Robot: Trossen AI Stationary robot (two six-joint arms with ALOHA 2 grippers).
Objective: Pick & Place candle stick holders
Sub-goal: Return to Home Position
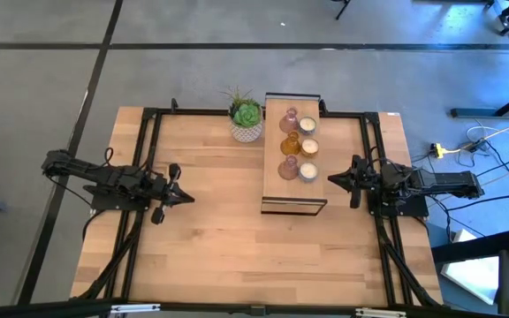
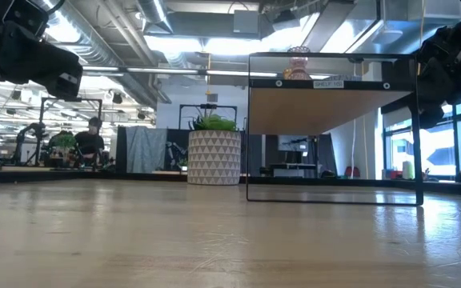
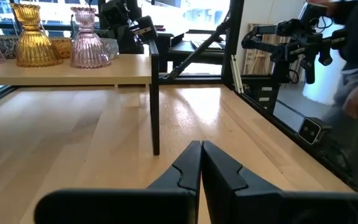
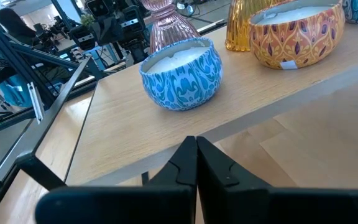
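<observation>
Six candle stick holders stand in two rows on the wooden black-framed stand (image 1: 272,177): three glass ones, pink (image 1: 288,120), amber (image 1: 290,145) and brownish-pink (image 1: 288,168), and three round ones with cream-white tops (image 1: 307,147). In the right wrist view the nearest round one (image 4: 180,73) has a blue patterned wall and the one beyond it (image 4: 297,34) an orange wall. My left gripper (image 1: 184,196) is shut and empty, left of the stand above the table. My right gripper (image 1: 332,179) is shut and empty, just right of the stand's near end, pointing at it.
A green succulent in a white pot (image 1: 246,119) stands on the table left of the stand's far end. The stand's thin black legs (image 3: 155,106) rise from the table. Black frame rails (image 1: 148,159) run along the table's left and right sides. People show in the room behind.
</observation>
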